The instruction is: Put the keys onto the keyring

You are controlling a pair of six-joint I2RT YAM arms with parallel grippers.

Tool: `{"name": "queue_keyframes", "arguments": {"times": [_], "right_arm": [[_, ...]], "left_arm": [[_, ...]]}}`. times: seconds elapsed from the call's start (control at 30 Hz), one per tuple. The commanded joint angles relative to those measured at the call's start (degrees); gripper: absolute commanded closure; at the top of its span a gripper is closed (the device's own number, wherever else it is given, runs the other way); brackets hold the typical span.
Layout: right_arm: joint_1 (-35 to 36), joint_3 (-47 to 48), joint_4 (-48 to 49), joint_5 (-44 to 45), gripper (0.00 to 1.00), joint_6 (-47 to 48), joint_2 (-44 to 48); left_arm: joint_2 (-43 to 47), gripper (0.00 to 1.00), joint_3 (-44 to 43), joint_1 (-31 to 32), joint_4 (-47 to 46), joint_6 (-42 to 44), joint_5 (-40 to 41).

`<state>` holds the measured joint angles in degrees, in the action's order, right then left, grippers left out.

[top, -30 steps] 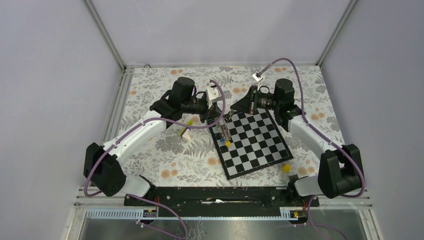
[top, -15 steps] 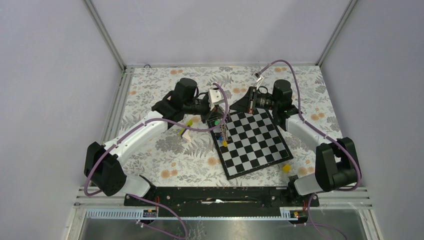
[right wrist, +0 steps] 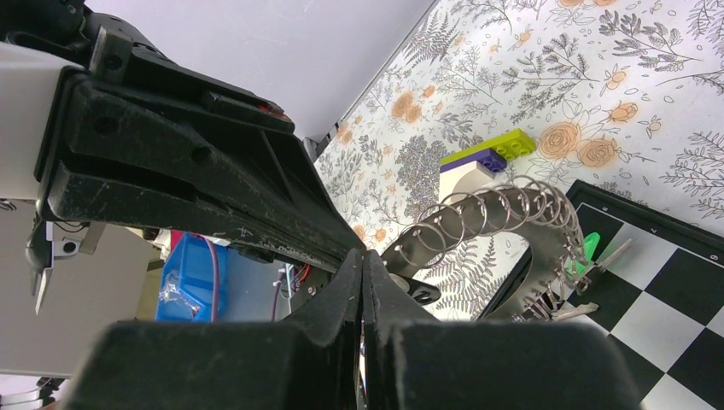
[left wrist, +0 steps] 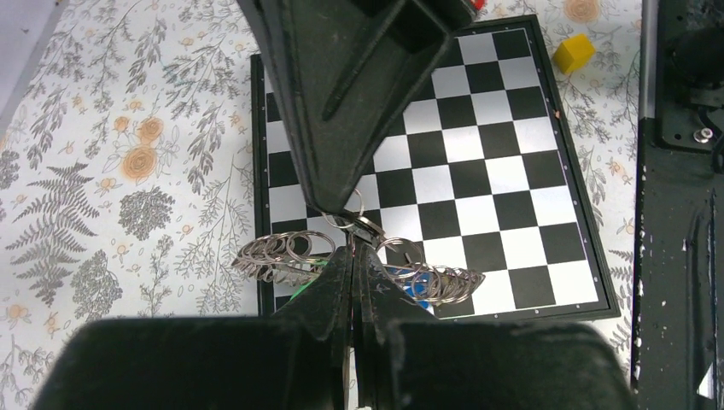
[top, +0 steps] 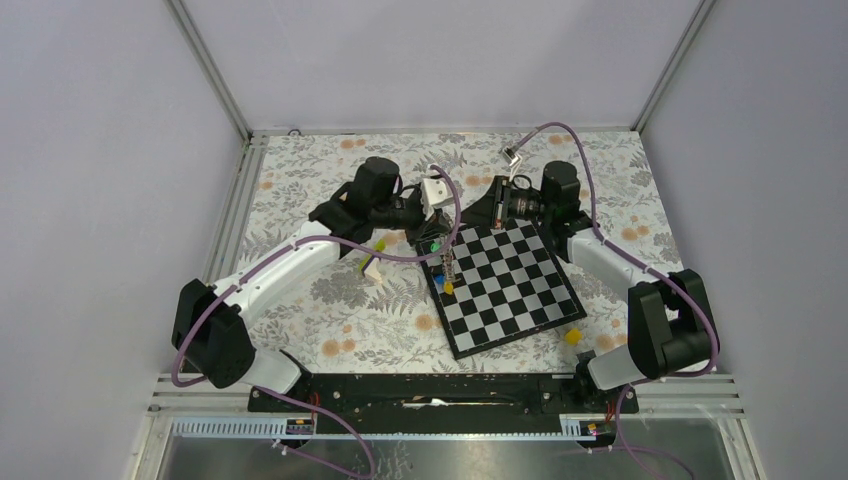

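Seen from above, the left gripper (top: 436, 236) and right gripper (top: 458, 230) meet tip to tip over the chessboard's (top: 520, 290) far corner, with the keyring (top: 449, 265) hanging just below. Left wrist view: its fingers are pinched together on the keyring's coiled rim, with a blue key (left wrist: 411, 289) beneath. Right wrist view: its fingers are closed at the coil's end – what they pinch cannot be told – and a green key (right wrist: 589, 248) dangles nearby.

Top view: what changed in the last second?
The left arm's wrist crept right, toward the right gripper. The right arm's elbow swung inward, to the left. Both grippers stayed shut, the left gripper on the keyring; nothing was let go. The keyring still hangs over the chessboard corner, and the yellow block is unmoved.
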<state>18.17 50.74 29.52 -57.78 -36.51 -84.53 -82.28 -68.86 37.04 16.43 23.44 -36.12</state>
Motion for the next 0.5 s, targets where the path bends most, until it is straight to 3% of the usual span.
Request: {"name": "queue_keyframes", "arguments": {"times": [0.0,0.1,0.47], "right_arm": [[0.63,-1.55,4.25,0.53,1.0,-1.39,0.42],[0.63,-4.48,8.97,2.25,1.0,-3.34,1.53],[0.63,-4.3,9.75,2.39,1.0,-5.18,1.4]], "left_arm": [[0.79,1.0,-2.04,0.13,-6.84,-3.91,3.49],[1.1,1.0,-1.56,0.14,-7.35,-5.55,4.28],[1.09,1.0,-0.01,0.32,-8.04,-5.7,2.89]]}}
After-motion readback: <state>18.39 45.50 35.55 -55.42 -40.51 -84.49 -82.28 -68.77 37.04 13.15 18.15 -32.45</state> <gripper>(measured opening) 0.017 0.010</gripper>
